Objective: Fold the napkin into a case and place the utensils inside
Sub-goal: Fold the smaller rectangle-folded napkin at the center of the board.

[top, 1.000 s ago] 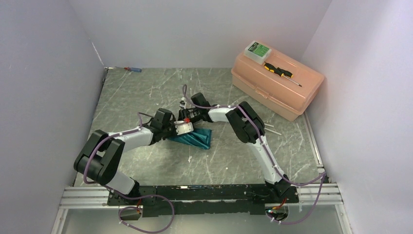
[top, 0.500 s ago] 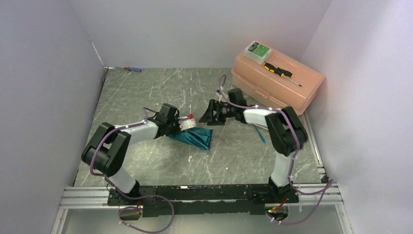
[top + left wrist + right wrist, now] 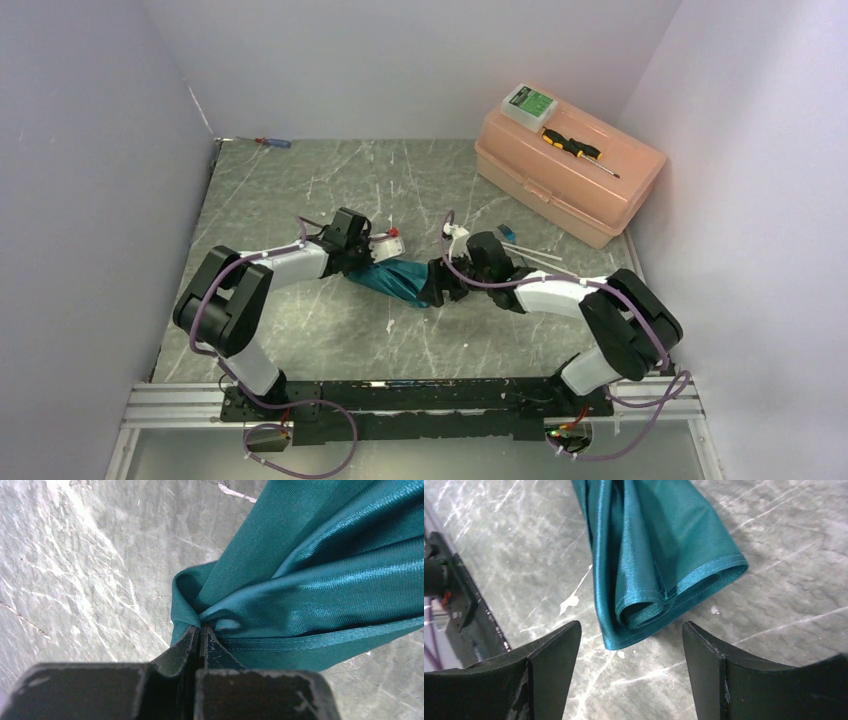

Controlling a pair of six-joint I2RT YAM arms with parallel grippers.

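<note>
From above, I see the napkin bunched on the table. Left wrist view: my left gripper pinches a cloth fold, jaws closed. Right wrist view: my right gripper gapes wide before the rolled end, gripping nothing.

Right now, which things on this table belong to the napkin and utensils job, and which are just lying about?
For the job: napkin, white sticks, blue utensil, barely showing.

Just lying about: peach toolbox, green-labelled box, yellow-and-black screwdriver, red-and-blue screwdriver.
</note>
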